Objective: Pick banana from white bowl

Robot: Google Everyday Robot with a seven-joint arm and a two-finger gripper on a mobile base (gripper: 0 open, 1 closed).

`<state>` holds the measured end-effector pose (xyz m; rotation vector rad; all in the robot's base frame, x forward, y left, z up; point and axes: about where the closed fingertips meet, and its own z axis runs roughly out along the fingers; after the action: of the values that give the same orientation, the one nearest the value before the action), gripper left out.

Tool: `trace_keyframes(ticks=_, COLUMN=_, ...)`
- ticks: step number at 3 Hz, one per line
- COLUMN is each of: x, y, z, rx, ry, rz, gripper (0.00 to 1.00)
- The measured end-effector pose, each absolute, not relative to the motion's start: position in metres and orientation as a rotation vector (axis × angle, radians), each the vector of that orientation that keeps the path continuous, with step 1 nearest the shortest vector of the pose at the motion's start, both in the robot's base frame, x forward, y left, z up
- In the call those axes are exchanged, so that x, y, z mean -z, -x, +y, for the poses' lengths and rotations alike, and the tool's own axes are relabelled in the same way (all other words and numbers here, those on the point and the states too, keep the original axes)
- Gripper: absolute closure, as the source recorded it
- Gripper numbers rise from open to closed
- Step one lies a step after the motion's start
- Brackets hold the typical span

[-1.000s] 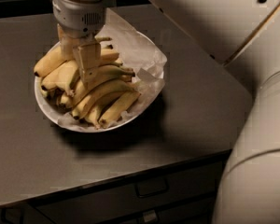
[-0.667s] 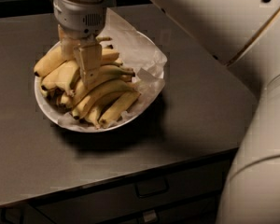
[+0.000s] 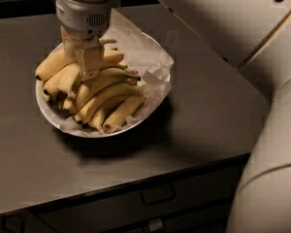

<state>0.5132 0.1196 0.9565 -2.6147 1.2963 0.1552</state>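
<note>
Eight or so fruits are crowding the white bowl; my gripper is sitting low on the banana atop the heap, its hold I cannot tell. Lifting, I am risking dragging neighbours and crumpled paper out

Gripper: height unchanged; it still stands in the far-left part of the banana pile in the white bowl. Wrist housing: lower edge no closer to the fruit. Arm link at near right: inner edge appears to have shifted slightly to the right, exposing somewhat more of the drawer front; the displacement is small and hard to confirm.
</note>
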Motion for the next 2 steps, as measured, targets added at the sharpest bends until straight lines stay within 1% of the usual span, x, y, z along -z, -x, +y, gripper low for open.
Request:
trace_keyframes(ticks=1, x=-0.9565, y=-0.5132, z=0.1197, rx=-0.155, ry=2.615, rz=1.296, gripper=1.0)
trace_keyframes(ticks=2, x=-0.9648, y=-0.5106, z=0.1257, rx=-0.112, ry=2.55, rz=1.291, gripper=1.0)
